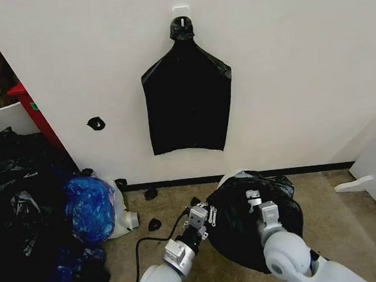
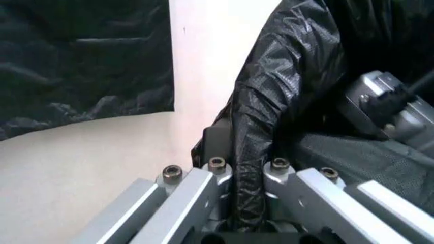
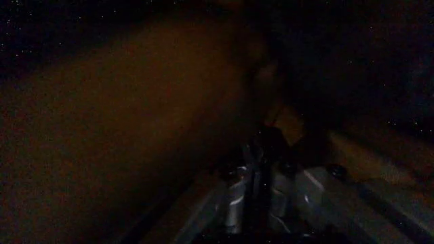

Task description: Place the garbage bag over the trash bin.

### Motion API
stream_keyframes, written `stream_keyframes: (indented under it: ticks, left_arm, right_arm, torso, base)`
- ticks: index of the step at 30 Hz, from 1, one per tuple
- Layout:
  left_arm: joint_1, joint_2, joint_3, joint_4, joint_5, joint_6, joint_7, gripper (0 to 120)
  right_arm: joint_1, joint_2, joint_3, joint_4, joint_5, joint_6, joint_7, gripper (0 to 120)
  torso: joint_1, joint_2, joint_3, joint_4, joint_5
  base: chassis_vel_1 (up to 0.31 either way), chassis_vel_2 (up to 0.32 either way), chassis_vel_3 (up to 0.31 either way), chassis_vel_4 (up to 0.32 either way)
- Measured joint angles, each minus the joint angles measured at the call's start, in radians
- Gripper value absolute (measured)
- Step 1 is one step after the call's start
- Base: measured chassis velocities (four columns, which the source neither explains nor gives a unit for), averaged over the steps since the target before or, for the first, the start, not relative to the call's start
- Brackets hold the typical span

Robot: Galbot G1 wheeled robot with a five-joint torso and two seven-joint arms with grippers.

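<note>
- The garbage bag (image 1: 253, 225) drapes over the trash bin (image 1: 228, 177) on the carpet by the wall.
- The left gripper (image 1: 205, 214), reaching forward, pinches a fold of bag tight between its fingers (image 2: 218, 175).
- The right gripper (image 1: 253, 198) moves inside the bag's open mouth, closed on black film.

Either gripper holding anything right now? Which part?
Left gripper pinches a bunched fold of the crinkled glossy black plastic garbage bag at its left edge. Right gripper moves inside the bag's open mouth, where its hold cannot be told.
</note>
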Motion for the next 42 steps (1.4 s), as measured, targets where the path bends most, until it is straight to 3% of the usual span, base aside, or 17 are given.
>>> stream_keyframes:
  ticks: [10,15,18,26,30,33,37,42]
  left_arm:
    - [-0.001,0.003,-0.001,0.0,-0.001,-0.004,0.0,1]
    - [-0.001,0.0,0.003,-0.013,-0.003,-0.003,0.0,1]
    - [0.004,0.003,0.004,-0.025,-0.004,-0.001,0.0,1]
    - [0.009,0.008,0.004,-0.036,-0.016,0.002,-0.001,1]
    - [0.009,0.009,0.004,-0.036,-0.022,0.003,-0.001,1]
    - [0.009,0.01,0.004,-0.036,-0.03,0.006,-0.001,1]
    - [0.008,0.013,0.002,-0.036,-0.033,0.006,-0.004,1]
    - [0.006,0.016,0.0,-0.031,-0.04,0.007,-0.005,1]
  right_arm:
    - [0.033,0.014,-0.032,-0.035,0.153,-0.175,0.106,0]
    - [0.052,0.023,-0.058,-0.069,0.147,-0.218,0.136,0]
    - [0.068,0.026,-0.068,-0.116,0.043,-0.228,0.135,0]
    - [0.077,0.026,-0.038,-0.172,-0.244,-0.161,0.075,0]
    - [0.065,0.025,-0.014,-0.175,-0.318,-0.143,0.065,0]
    - [0.033,0.02,0.011,-0.16,-0.363,-0.072,0.041,0]
    - [-0.03,0.007,0.037,-0.086,-0.337,0.088,-0.036,0]
    - [-0.086,-0.01,0.037,0.019,-0.202,0.14,-0.063,0]
  torso:
    - [0.0,0.0,0.0,0.0,0.0001]
    - [0.0,0.0,0.0,0.0,0.0002]
    - [0.0,0.0,0.0,0.0001,0.0001]
    - [0.0,0.0,0.0,0.0001,0.0002]
    - [0.0,0.0,0.0,0.0,0.0001]
    - [0.0,0.0,0.0,-0.0001,0.0001]
    - [0.0,0.0,0.0,0.0,0.0001]
    - [0.0,0.0,0.0,0.0,0.0]
  base:
    - [0.0,0.0,0.0,0.0]
    - [0.0,0.0,0.0,0.0]
    - [0.0,0.0,0.0,0.0]
    - [0.0,0.0,0.0,0.0]
    - [0.0,0.0,0.0,0.0]
    - [0.0,0.0,0.0,0.0]
    - [0.0,0.0,0.0,0.0]
    - [0.0,0.0,0.0,0.0]
